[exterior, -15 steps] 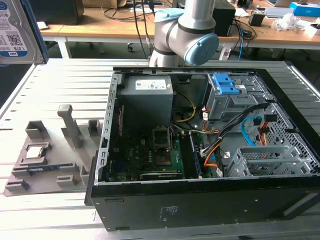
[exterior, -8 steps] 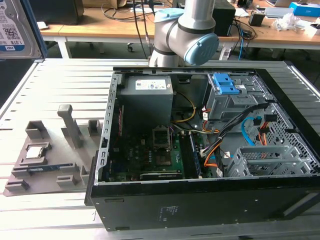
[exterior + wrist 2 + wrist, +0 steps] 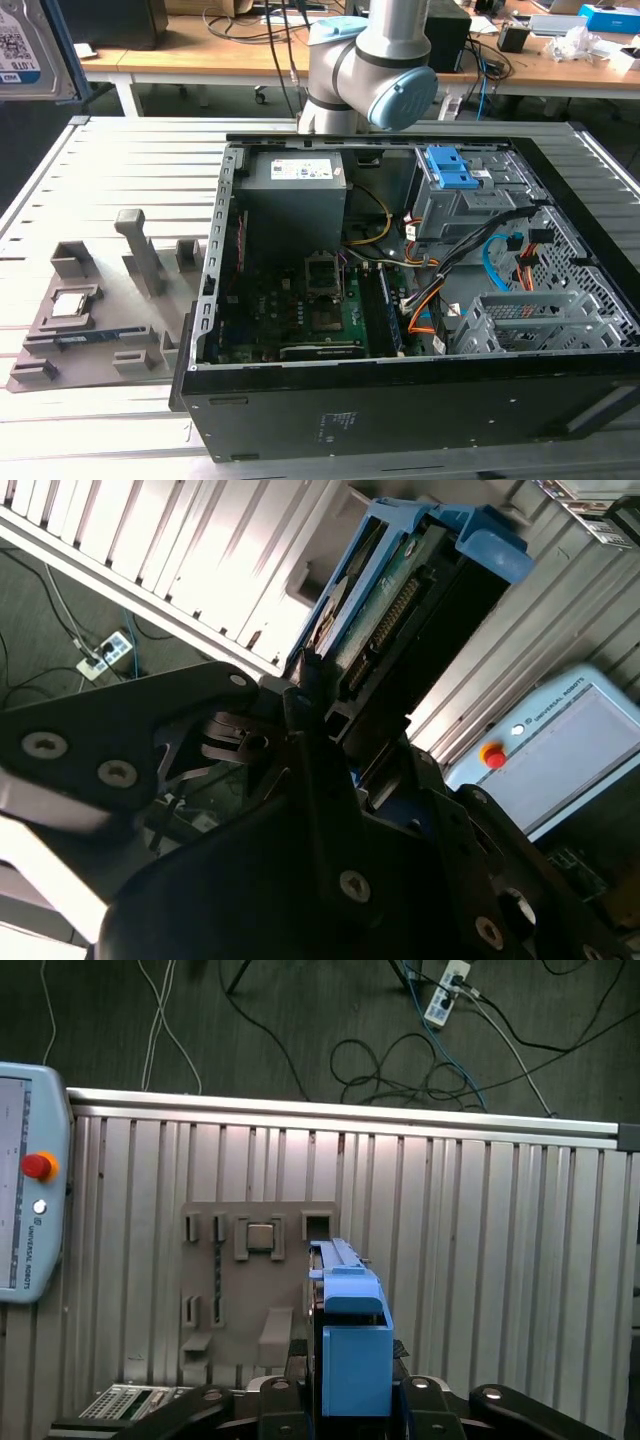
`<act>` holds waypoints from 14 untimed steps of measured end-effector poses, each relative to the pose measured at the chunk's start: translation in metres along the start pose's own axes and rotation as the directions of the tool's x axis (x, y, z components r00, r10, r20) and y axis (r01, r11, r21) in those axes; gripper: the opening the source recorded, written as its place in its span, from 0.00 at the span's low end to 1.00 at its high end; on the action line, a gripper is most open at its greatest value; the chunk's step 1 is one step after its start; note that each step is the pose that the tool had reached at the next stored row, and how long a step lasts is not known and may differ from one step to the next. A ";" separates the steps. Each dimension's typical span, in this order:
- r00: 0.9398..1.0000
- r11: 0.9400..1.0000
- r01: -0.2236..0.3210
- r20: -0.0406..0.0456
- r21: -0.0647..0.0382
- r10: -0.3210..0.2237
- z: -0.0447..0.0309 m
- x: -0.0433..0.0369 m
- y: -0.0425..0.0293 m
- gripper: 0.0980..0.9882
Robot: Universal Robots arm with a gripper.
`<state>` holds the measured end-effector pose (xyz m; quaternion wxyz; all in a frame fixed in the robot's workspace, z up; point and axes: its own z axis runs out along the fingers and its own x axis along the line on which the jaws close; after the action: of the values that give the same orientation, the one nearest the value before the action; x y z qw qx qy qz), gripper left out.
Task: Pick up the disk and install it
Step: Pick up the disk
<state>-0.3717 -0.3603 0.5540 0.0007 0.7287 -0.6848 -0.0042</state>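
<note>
**Finding.** The gripper (image 3: 320,712) is closed on the disk (image 3: 400,615), clamping it at one end. The blue side rails and the connector edge project beyond the fingers. The disk is off the table and touches nothing but the gripper.

**Beneath the gripper.** Well apart from it lies the grey parts tray (image 3: 250,1280), with a small square chip (image 3: 260,1237) seated in one pocket. The tray rests on the slatted table (image 3: 500,1260).

**Farther from the gripper.** The open computer case (image 3: 400,300) stands on the same table. Inside it are a blue-latched drive cage (image 3: 455,175) and loose cables (image 3: 500,235) running just beside that cage.

**Assessment.** The step in hand is judged to be the carry. Done well, it calls for:
- a firm, square clamp;
- the disk held without tilt or slip;
- the rails left unobstructed by the fingers;
- a path that clears the case wall and the cables.
</note>
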 end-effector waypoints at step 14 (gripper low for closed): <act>1.000 1.000 0.000 0.000 0.000 0.000 -0.0177 -0.0003 0.0001 0.30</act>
<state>-0.3717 -0.3601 0.5717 0.0008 0.7287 -0.6848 -0.0042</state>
